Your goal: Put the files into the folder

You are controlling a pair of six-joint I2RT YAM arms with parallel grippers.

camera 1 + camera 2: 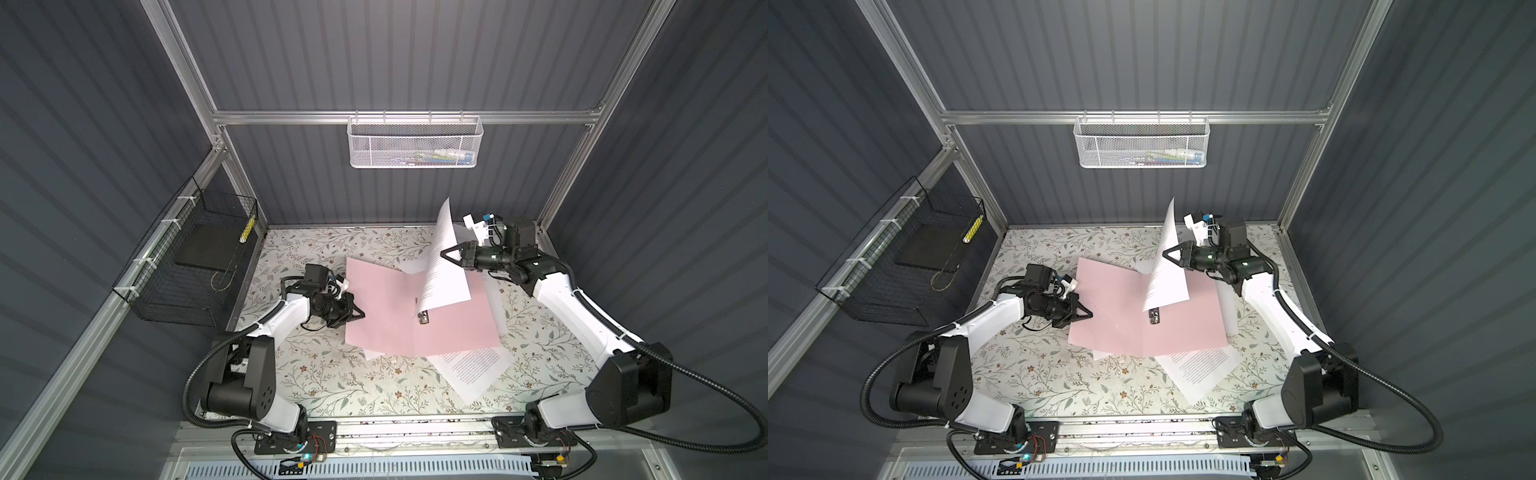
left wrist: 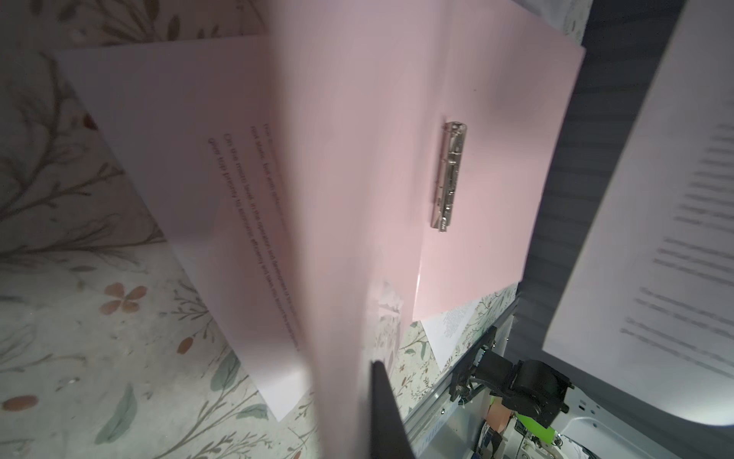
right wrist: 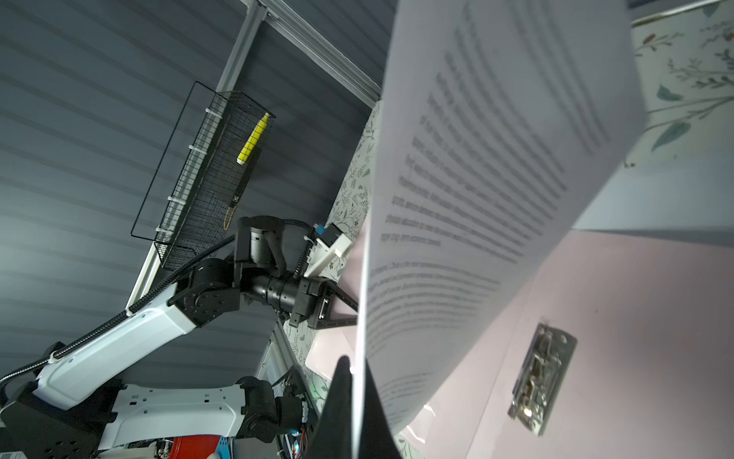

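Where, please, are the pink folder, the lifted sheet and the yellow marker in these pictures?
pink folder (image 1: 382, 299), in a top view, on the middle of its left-hand flap.
lifted sheet (image 1: 446, 286), in a top view, on its lower half.
yellow marker (image 3: 253, 139), in the right wrist view, on the middle of its barrel.

One folder (image 1: 382, 299), at least four sheets (image 1: 473, 370), two baskets (image 1: 415, 145)

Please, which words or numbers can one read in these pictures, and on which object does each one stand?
"On the micro level": lower sheet, under the folder, left wrist view; likely reading.
"Give top priority to": same sheet; the rest is blurred.
The raised sheet: printed lines, too blurred to read.
The front sheet: print too small.
Nothing else is readable.
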